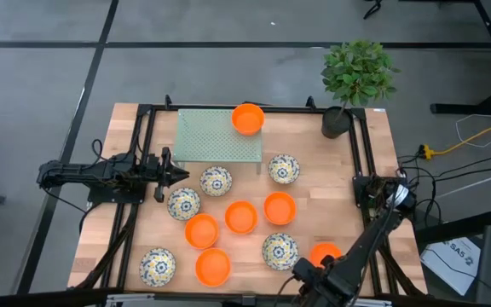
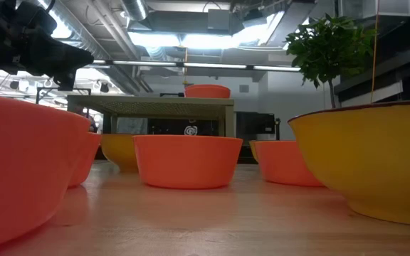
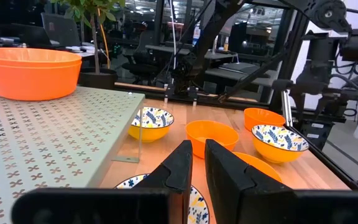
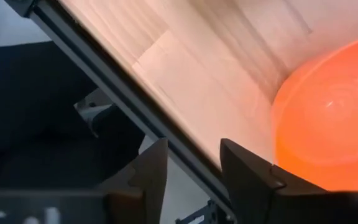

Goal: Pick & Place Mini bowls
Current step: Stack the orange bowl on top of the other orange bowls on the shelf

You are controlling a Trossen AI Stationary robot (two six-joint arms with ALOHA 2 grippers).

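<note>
Both arms are dark, near-black machines built of slim straight links joined by chunkier rounded housings. The left arm [image 1: 101,175] carries black cables looped along its links and ends in a forked tip. The right arm [image 1: 373,239] has a long thin forearm link, a bundle of wires and a pale patch at its base joint. The left end effector [image 3: 194,177] has two flat, matte black wedge-shaped fingers. The right end effector [image 4: 194,177] shows two similar black fingers with angular, faceted edges.
</note>
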